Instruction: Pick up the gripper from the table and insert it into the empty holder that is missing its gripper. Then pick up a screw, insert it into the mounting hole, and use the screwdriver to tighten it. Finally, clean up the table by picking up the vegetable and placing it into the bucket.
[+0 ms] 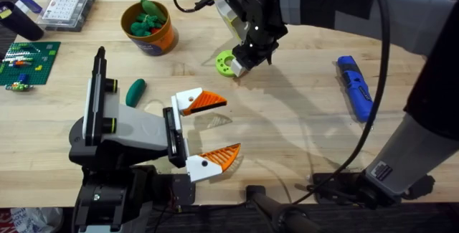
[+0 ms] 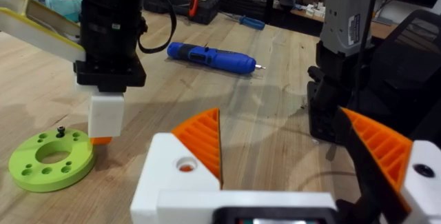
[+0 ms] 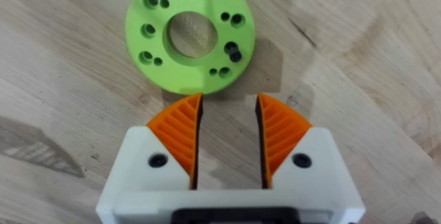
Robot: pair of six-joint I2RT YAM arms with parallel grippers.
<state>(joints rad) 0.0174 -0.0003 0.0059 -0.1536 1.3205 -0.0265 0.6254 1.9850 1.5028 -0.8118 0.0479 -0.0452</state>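
A pale wooden table (image 1: 301,118) carries the whole scene. Nearest, at lower left of the overhead view, the left gripper (image 1: 214,132) hovers with its orange pads spread wide, grasping nothing. Just beyond it, left of centre, the vegetable (image 1: 135,92) lies on the bare wood, apart from the gripper and not yet in the bucket (image 1: 149,26), which stands at upper left already holding other green toys. At the right edge the screwdriver (image 1: 356,86) lies flat, untouched. Farther back, at upper centre, the right gripper (image 3: 229,129) hangs just beside a lime-green disc (image 3: 190,32); its fingers are parted with an empty gap between them. A small dark screw (image 3: 234,53) sits in one of the disc's holes. As judged from this, a screw appears placed; tightening with the screwdriver and clearing the vegetable remain. Whether the disc is the holder named in the task cannot be told.
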